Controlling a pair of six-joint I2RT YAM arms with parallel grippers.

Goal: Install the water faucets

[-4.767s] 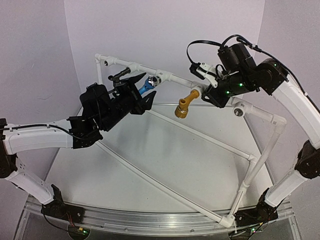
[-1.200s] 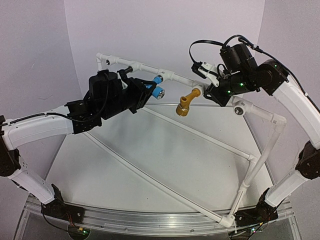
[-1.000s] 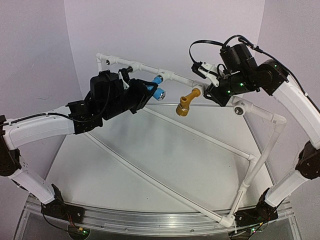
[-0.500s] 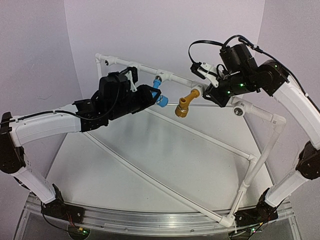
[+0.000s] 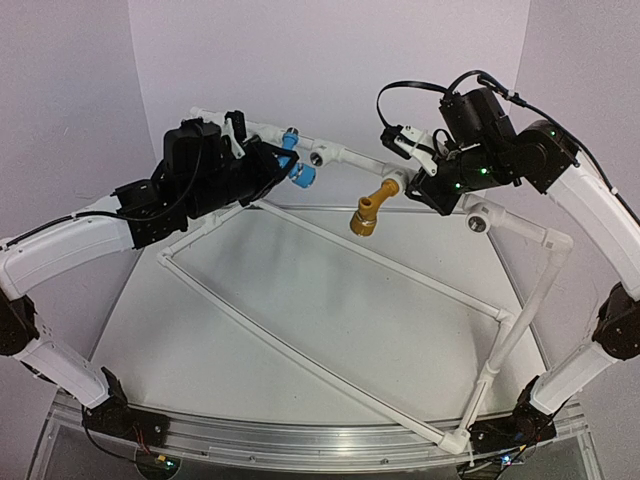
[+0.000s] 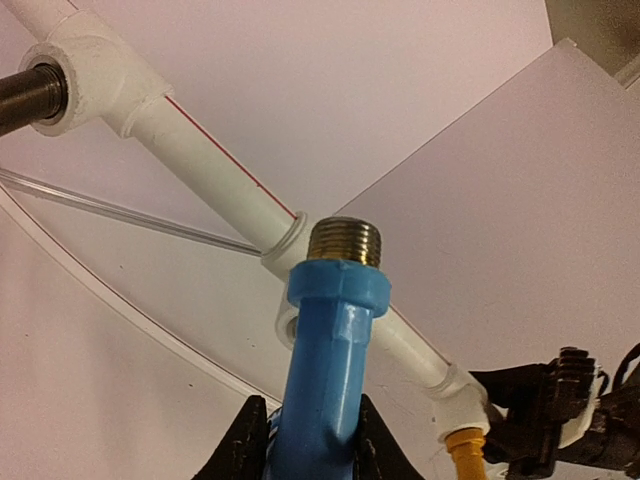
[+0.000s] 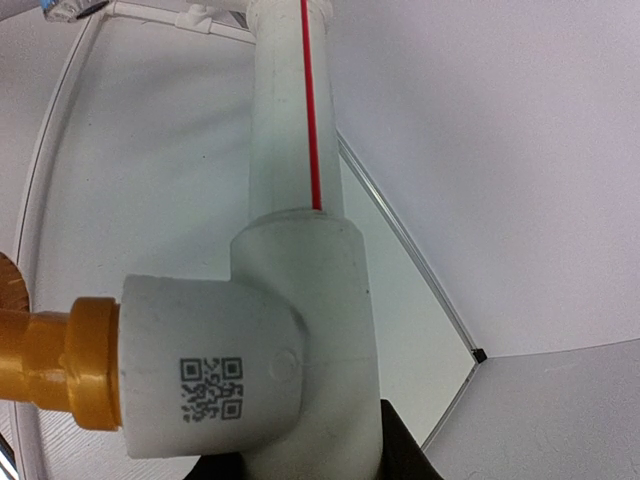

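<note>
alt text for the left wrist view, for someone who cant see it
The left gripper clamps a blue faucet pointing upward, its brass threaded end bare in front of the white pipe frame. The pipe slants from upper left to lower right, with a dark threaded stem in the upper-left fitting and a yellow faucet at the lower right.

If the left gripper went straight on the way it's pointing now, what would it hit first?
Probably the tee socket on the white pipe frame: the blue faucet clamped in the left gripper leads, brass thread first. Depth is unclear.
</note>
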